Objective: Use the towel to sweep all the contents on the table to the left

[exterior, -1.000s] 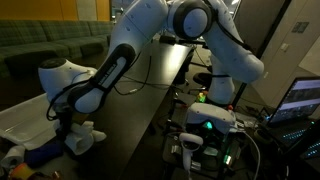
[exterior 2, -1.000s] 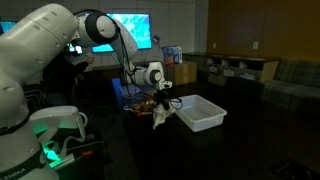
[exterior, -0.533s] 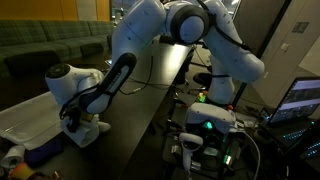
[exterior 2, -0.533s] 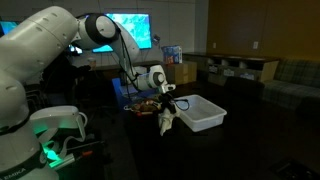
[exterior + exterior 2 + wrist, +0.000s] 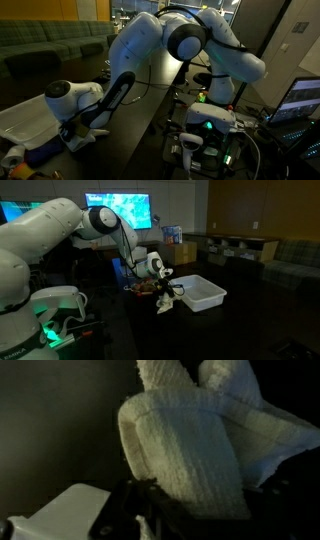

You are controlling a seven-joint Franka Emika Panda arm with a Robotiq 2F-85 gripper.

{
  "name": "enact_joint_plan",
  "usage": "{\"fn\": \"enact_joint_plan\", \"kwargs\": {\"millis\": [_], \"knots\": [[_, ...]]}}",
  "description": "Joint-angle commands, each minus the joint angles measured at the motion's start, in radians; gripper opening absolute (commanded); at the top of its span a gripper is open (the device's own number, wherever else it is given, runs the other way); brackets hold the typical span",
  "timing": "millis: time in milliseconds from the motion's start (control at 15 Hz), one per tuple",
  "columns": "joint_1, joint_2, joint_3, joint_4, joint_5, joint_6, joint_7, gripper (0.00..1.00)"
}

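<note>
My gripper [image 5: 165, 291] is shut on a white towel [image 5: 166, 303], which hangs bunched from the jaws just above the dark table [image 5: 190, 330]. In an exterior view the gripper [image 5: 76, 131] and the towel [image 5: 85, 138] are low at the table's left end. The wrist view is filled by the folded towel [image 5: 185, 455] held between the fingers. Small coloured items [image 5: 143, 284] lie on the table behind the gripper; they are too dark to name.
A white plastic bin [image 5: 201, 291] stands on the table right beside the towel and also shows in the other exterior view [image 5: 25, 120]. A blue object [image 5: 40, 152] lies near the table's front corner. Monitors and electronics stand around the robot base [image 5: 212, 125].
The arm has lowered and the gripper has carried the towel down toward the table surface, closer to the white bin.
</note>
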Motion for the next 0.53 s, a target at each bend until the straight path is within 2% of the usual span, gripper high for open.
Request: {"fn": "enact_joint_plan", "kwargs": {"millis": [0, 467], "knots": [[0.022, 0.057, -0.009, 0.084, 0.008, 0.003, 0.053, 0.03], [0.034, 0.056, 0.081, 0.137, 0.063, 0.007, 0.048, 0.03]]}}
